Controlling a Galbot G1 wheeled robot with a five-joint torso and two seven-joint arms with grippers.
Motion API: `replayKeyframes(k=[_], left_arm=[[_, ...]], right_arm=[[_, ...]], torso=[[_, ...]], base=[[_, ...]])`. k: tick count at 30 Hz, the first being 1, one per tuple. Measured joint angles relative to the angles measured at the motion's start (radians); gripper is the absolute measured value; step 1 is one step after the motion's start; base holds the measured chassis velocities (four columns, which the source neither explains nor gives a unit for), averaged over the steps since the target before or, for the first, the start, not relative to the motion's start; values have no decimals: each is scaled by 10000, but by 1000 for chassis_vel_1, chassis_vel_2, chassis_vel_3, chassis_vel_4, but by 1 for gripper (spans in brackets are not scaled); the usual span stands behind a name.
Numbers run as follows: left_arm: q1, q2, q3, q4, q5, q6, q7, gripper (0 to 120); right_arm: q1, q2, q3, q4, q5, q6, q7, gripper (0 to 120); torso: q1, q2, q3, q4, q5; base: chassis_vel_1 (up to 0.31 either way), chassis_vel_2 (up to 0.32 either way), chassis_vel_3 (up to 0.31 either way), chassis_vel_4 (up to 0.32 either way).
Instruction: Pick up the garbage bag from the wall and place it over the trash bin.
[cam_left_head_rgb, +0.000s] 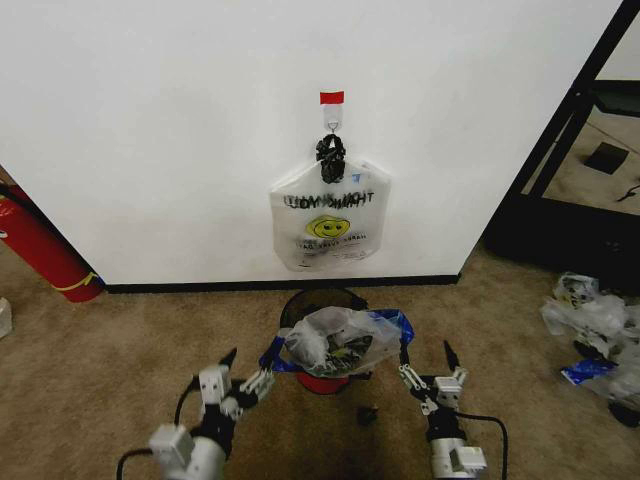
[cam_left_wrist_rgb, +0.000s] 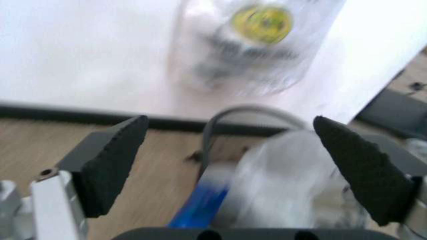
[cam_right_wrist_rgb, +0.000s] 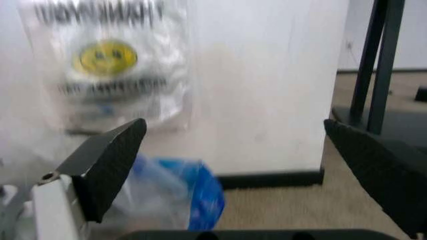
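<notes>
At the lower left of the head frame, the left hand (cam_left_head_rgb: 240, 375) sits low over the carpet with its fingers spread wide and nothing between them, just beside the left edge of the garbage bag (cam_left_head_rgb: 335, 340). Mirroring it at the lower right of that frame, the right hand (cam_left_head_rgb: 428, 372) is likewise spread wide and empty, close to the bag's blue-printed right edge. I judge this pairing deliberate: one hand on each side of the bag's mouth suits stretching the thin plastic over a round rim.

The clear bag lies bunched on top of the trash bin (cam_left_head_rgb: 322, 302), in the lower centre of the frame, draped across the opening rather than drawn down around the rim, so the fitting looks unfinished. Above it, the white smiley bag (cam_left_head_rgb: 330, 228) hangs from the hook (cam_left_head_rgb: 331, 122) marked with red tape on the wall (cam_left_head_rgb: 150, 120). A red fire extinguisher (cam_left_head_rgb: 40, 245) leans at the left edge.

The left wrist view shows what the head view hides: the open gap between the black pads (cam_left_wrist_rgb: 110, 167), with the bag's crumpled plastic and a blue fold (cam_left_wrist_rgb: 200, 207) lying beyond them, ungripped. The right wrist view shows the blue patch (cam_right_wrist_rgb: 200, 192) beside its near pad and a black frame (cam_right_wrist_rgb: 377, 60) at upper right.
</notes>
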Motion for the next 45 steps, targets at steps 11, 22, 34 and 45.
replayKeyframes(k=[11,22,34,45], left_arm=[[-5939,1128,2480,2341,-2369,1781,41,100],[-8123,1063,3450,3831,-3033,4248,953,98],[-9420,527,4976,5835,-3397,4341,2212,94],[-10302,271,5960,7164,-3526,4484,2823,63]], right_arm=[[-537,275,1401,1060,55,1249,-980,100],[-1380,512,1415,2142,-93,1111,-1113,100],[-1575,686,1513,2235,-116,1092,-1051,100],[-1532,665,1522,2087,-105,1059,-889,100]], torso=[[2,0,2,-12,5],[2,0,2,-7,2],[1,-1,1,-4,2],[1,-1,1,-3,3]], base=[[0,0,0,0],[0,0,0,0],[0,0,0,0],[0,0,0,0]])
